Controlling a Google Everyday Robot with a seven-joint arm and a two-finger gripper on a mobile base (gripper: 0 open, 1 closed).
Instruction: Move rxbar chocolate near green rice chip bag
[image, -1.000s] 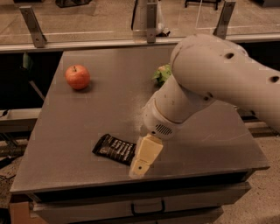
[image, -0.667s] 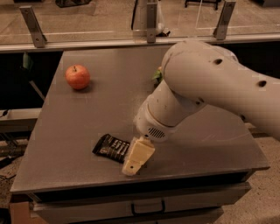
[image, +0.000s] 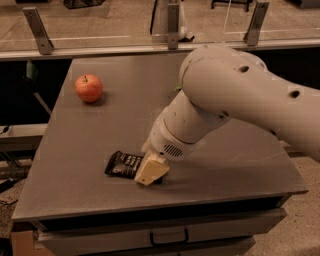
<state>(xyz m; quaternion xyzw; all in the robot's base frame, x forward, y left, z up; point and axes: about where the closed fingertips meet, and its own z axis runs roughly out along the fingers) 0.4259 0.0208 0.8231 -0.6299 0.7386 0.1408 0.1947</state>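
Sitting over the 3 o'clock end of the rxbar chocolate (image: 123, 165), the gripper (image: 151, 171) is low on the table (image: 240, 165) (open or shut, I cannot tell). The rest of the bar lies at its 9 o'clock.

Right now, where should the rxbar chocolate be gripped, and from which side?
Probably across its narrow width near the middle, coming straight down from above: the rxbar chocolate lies flat on the table, and the gripper sits over its right end.
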